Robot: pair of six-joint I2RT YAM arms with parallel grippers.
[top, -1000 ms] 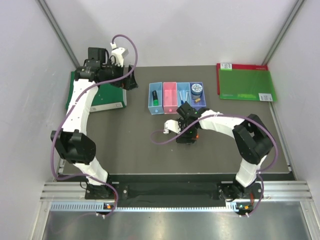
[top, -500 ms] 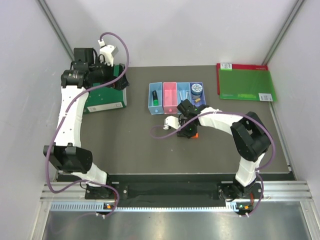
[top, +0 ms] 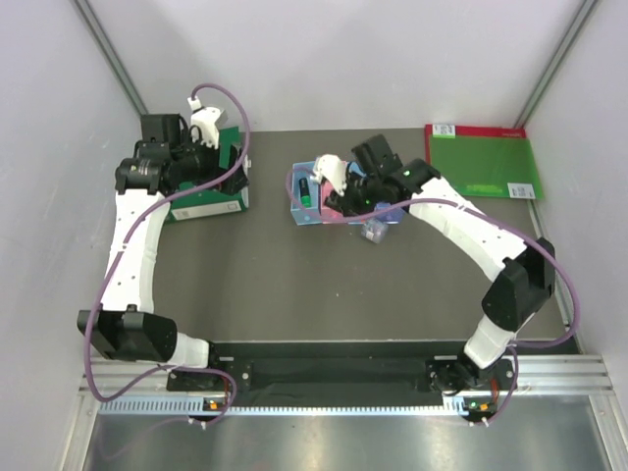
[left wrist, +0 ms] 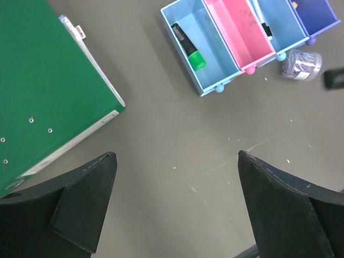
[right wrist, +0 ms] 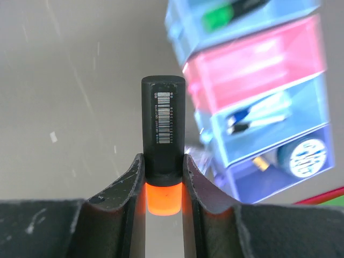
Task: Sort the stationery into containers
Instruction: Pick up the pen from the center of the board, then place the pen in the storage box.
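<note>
My right gripper [right wrist: 163, 161] is shut on the black highlighter with the orange cap [right wrist: 164, 121] and holds it above the table beside the row of trays [right wrist: 252, 64]. In the top view this gripper [top: 339, 199] hovers over the trays [top: 298, 214]. The first light-blue tray holds the green-capped highlighter [left wrist: 188, 46]. The pink tray [left wrist: 239, 33] looks empty. The third tray holds the blue-white pen [right wrist: 257, 114]. The purple tray holds the round tin [right wrist: 304, 156] and the tan block [right wrist: 262, 163]. The clear clip box [top: 374, 232] lies on the table just in front of the trays. My left gripper [left wrist: 177, 201] is open and empty.
A large green folder [top: 201, 188] lies at the back left under my left gripper [top: 235, 160]. A flat green board with a red edge [top: 481, 162] lies at the back right. White walls close in the table on three sides.
My right gripper has lifted the orange-capped highlighter off the table and carried it back over the trays. The clip box now shows. My left arm has drawn slightly to the front left.
</note>
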